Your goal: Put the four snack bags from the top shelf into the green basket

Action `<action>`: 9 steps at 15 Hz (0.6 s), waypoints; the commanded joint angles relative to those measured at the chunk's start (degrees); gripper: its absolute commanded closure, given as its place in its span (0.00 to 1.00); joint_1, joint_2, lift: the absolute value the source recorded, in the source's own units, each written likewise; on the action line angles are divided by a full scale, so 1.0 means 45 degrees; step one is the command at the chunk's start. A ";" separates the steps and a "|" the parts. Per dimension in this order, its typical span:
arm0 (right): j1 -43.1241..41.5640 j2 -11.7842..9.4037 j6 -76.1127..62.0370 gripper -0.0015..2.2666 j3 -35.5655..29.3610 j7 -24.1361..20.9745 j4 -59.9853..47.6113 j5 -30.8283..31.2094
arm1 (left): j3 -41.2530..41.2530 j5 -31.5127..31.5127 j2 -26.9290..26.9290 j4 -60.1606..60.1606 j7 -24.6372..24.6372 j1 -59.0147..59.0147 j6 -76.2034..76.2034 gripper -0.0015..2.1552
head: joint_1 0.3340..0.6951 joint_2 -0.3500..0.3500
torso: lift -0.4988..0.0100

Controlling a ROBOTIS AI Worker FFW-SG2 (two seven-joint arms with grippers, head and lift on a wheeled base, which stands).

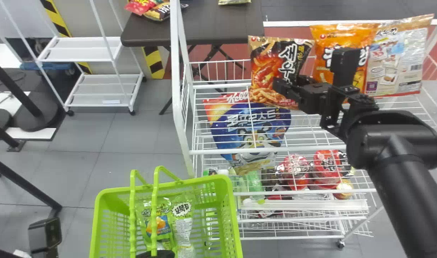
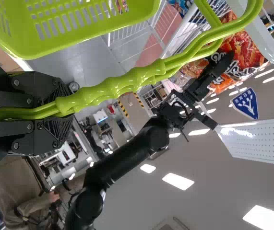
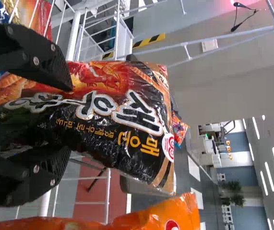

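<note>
- Upper left of the head view: a white wire trolley (image 1: 80, 53) on grey floor tiles (image 1: 85, 150); right of it, a dark brown tabletop (image 1: 218, 28) holds snack packets (image 1: 161, 11).
- Lower left: the green plastic basket (image 1: 227, 215), with two glossy green snack bags (image 1: 159, 222) inside. The left gripper (image 1: 155, 253) is at the bottom edge; the left wrist view shows its ridged black fingers (image 2: 55, 91) closed on the basket's grips.
- Centre: a rounded blue cereal bag (image 1: 250, 125), behind white wires.
- Upper centre: the black-and-red snack bag (image 1: 272, 71), tilted, pinched by the right gripper (image 1: 288, 87); the right wrist view shows a finger on either side.
- Upper right: an orange snack bag (image 1: 342, 39) and a beige-and-white one (image 1: 397, 61) stand side by side on the white wire rack (image 1: 311, 147).
- Left wrist view, right side: a white perforated panel (image 2: 261, 143) and ceiling lights (image 2: 177, 181).
</note>
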 commanded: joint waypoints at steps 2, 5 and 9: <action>0.0822 -0.0016 -0.0074 0.99 -0.0354 -0.0075 -0.1257 -0.0110 | -0.0015 0.0000 0.0011 0.0020 -0.0126 -0.0017 0.0000 1.00 | 1.00 0.62 | 0.98; 0.2658 -0.0094 0.0864 0.99 -0.1057 0.0022 -0.4558 -0.0403 | -0.0015 0.0000 0.0011 0.0079 -0.0126 -0.0037 0.0000 1.00 | 1.00 0.60 | 0.98; 0.5842 -0.0114 0.4887 0.99 -0.1370 0.0003 -1.0144 -0.1165 | -0.0034 0.0000 0.0030 0.0157 -0.0126 -0.0134 0.0000 1.00 | 1.00 0.58 | 0.98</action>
